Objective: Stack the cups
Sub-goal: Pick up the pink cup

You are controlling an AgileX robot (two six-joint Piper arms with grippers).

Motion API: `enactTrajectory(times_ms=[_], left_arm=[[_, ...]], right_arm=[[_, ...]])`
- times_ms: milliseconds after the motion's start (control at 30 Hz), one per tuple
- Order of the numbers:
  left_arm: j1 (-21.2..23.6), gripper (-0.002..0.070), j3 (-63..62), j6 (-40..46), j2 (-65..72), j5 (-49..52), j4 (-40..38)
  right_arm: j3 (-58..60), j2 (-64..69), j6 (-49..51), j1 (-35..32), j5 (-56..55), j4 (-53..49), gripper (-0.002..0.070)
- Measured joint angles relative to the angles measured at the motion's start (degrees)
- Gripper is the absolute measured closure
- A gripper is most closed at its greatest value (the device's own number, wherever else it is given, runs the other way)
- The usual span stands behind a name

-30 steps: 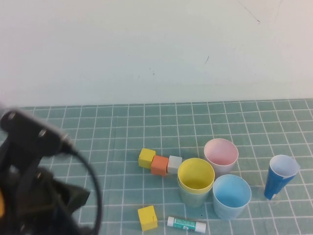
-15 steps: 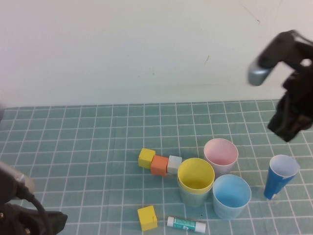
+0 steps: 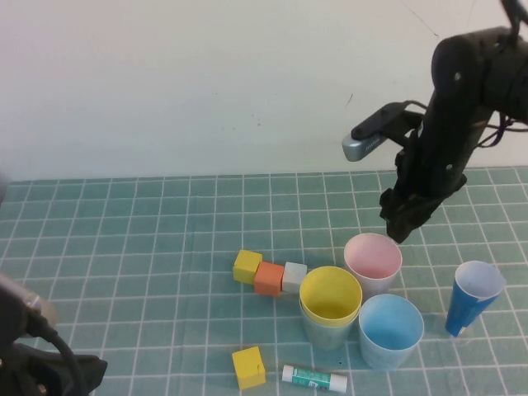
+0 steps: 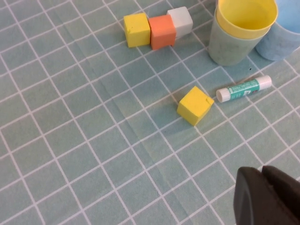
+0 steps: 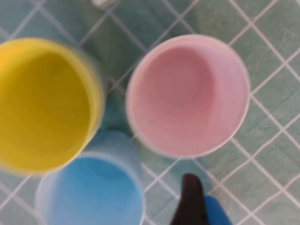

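So the yellow cup (image 3: 330,294) is already sitting inside the green cup (image 3: 323,329), lower middle of the frame in the high view; you only see a band of green under the yellow rim. That looks like the base of the stack. The pink cup (image 3: 373,258) stands just behind and to the right of it, the light blue cup (image 3: 390,330) just to its right at the bottom, and all three are bunched so close the rims nearly touch. My guess is they're clustered like that so each one is only a short hop into the stack.

The right claw (image 3: 402,224) hangs in the right half of the frame, just above the far rim of the pink cup, not touching anything. The wrist camera looks straight down into the pink cup (image 5: 187,93), so I'd say that's the next one to get picked. Its fingers are spread, and there's nothing in it.

The left claw (image 4: 267,197) is down in the bottom left corner of the high view, closed and empty, basically parked over bare desk (image 3: 148,247).

Other stuff lying around: a row of blocks (image 3: 269,275) left of the cups, a loose yellow block (image 3: 248,366), a glue stick (image 3: 314,379), and a tall dark blue cup (image 3: 473,297) off at the right edge.
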Motion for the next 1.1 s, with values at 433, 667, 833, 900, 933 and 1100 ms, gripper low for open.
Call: enactTrajectory(times_ms=[433, 667, 833, 900, 933, 1100], left_arm=[[0.0, 0.0676, 0.0, 0.0, 0.0, 0.21, 0.23], [0.0, 0.0676, 0.0, -0.09, 0.0, 0.21, 0.23], [0.0, 0.0676, 0.0, -0.09, 0.0, 0.21, 0.23], [0.0, 0.0676, 0.0, -0.09, 0.0, 0.21, 0.23], [0.0, 0.0676, 0.0, -0.09, 0.0, 0.21, 0.23], [0.0, 0.0676, 0.0, -0.09, 0.0, 0.21, 0.23]], right_arm=[[-2.58, 11.8, 0.61, -2.41, -6.93, 5.96, 0.012], [-3.08, 14.4, -3.85, -2.41, -7.87, 10.39, 0.0367], [-4.53, 14.63, -4.0, -2.41, -7.12, 10.28, 0.0628], [-6.69, 14.63, -4.11, -2.41, -4.89, 9.79, 0.0652], [-8.23, 14.63, -4.24, -2.41, -3.18, 9.15, 0.0656], [-13.95, 11.75, -5.52, -2.41, 2.17, 5.63, 0.0659]])
